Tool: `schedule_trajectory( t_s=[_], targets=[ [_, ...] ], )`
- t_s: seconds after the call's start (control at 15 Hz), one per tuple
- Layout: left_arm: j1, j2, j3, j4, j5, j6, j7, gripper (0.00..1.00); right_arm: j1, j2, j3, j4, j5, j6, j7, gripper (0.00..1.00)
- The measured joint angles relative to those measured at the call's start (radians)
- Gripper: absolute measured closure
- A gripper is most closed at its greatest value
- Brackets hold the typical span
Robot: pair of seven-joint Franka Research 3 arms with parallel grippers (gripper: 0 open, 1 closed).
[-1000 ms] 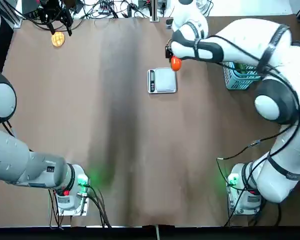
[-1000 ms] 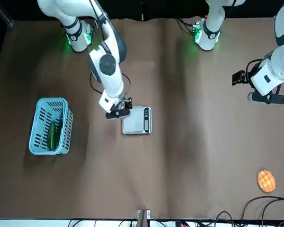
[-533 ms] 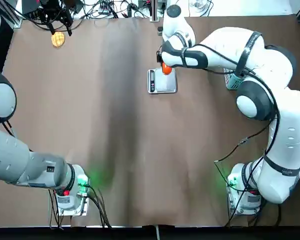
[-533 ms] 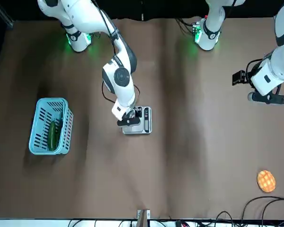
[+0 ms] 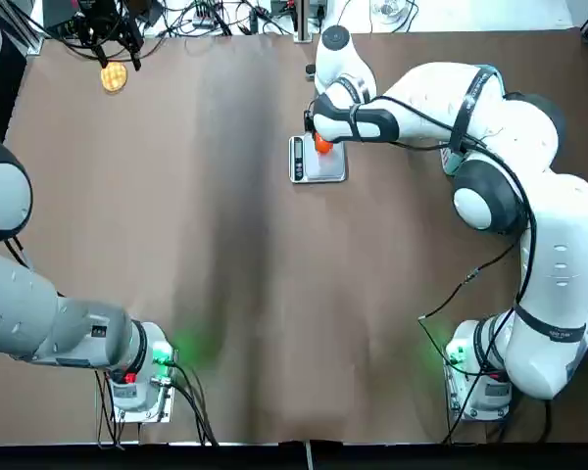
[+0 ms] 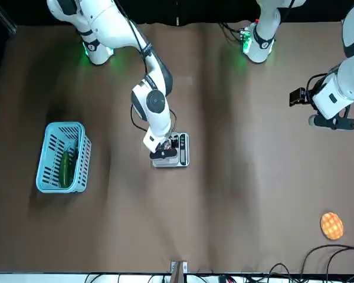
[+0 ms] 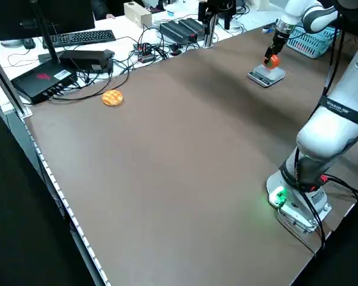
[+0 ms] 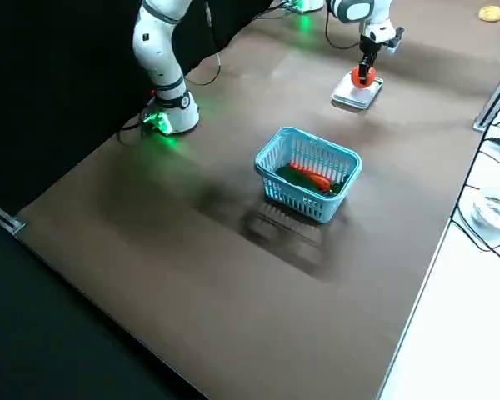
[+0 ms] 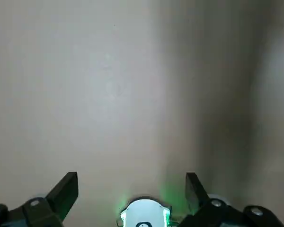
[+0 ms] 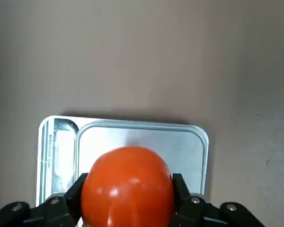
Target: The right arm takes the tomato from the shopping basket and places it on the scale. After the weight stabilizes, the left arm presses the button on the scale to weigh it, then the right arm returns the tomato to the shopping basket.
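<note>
Two arms at a brown table [image 5: 225, 255]. Right arm [image 5: 490, 186] reaches across to the scale [image 5: 318, 160], which sits near the far middle of the table. Right gripper [image 10: 128, 189] is over the scale's silver platform, jaws set wide around the tomato [image 10: 127, 184], one finger [image 10: 182, 194] pressed on each side of it. Top view shows the tomato [image 5: 322, 144] at the far part of the platform; the right side view shows it [image 8: 362, 75] low over the platform, but whether it touches cannot be told. Scale's display strip lies on the side toward the robot's left.

Left arm [image 5: 39, 313] is pulled back on its own side, well apart from the scale. Left gripper [image 6: 327, 109] hangs above bare table, jaws wide with nothing between them; left wrist view shows both fingers [image 9: 66, 189] spread far apart over the tabletop and the green-lit arm base [image 9: 144, 215].

Basket [image 8: 308, 173], light blue, sits on the robot's right side, well apart from the scale. Inside it lie a long green vegetable [image 6: 64, 168] and something orange-red [image 8: 312, 177] next to it in the right side view. In the top view the right arm covers nearly all of the basket.

One flat yellow-orange disc [image 5: 114, 76] lies at the far left corner of the table, near a bunch of black cables [image 5: 98, 29]. Left side view shows it [image 7: 112, 98] close to a keyboard [image 7: 83, 37] and black boxes [image 7: 48, 80] beyond the table edge.
</note>
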Motion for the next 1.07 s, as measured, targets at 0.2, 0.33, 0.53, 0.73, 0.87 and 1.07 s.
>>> schedule_trajectory(
  t_s=[0.2,0.33,0.53,0.73,0.87,1.07],
  targets=[
    [0.000,0.000,0.000,-0.002,0.000,-0.001,0.000,0.00,0.004,0.000,0.002,0.000,0.000,-0.002,0.001,0.26],
    [0.000,0.001,-0.001,-0.003,0.000,-0.001,0.000,0.00,0.006,0.001,0.003,0.000,0.000,-0.005,0.002,0.26],
    [-0.001,0.001,-0.002,-0.003,0.000,-0.001,0.000,0.00,0.006,0.002,0.003,0.000,0.000,-0.006,0.003,0.26],
    [-0.001,0.001,-0.003,-0.003,0.000,-0.001,0.000,0.00,0.006,0.006,0.002,-0.002,0.000,-0.009,0.004,0.26],
    [-0.003,0.001,-0.004,-0.003,0.000,-0.001,0.000,0.00,0.006,0.010,-0.001,-0.003,0.000,-0.009,0.007,0.26],
    [-0.004,0.001,-0.004,-0.003,0.000,-0.001,0.000,0.00,0.006,0.012,-0.002,-0.003,0.000,-0.010,0.009,0.26]
  ],
)
